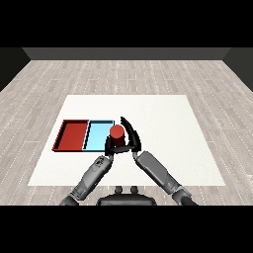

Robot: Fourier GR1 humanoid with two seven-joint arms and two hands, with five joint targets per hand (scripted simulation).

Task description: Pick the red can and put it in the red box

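The red can (116, 132) stands upright at the right edge of the light blue tray (97, 135). My right hand (132, 142) is curled round the can from the right, its fingers arching up behind it. Whether the can rests on the table or hangs above it, I cannot tell. My left hand (109, 147) is low at the can's front left, close to it, by the blue tray's near right corner. The red tray (73, 135) lies to the left of the blue one with nothing in it.
The two trays sit side by side on the left half of the white table (168, 128). Both forearms meet near the table's front middle. Grey wooden floor surrounds the table.
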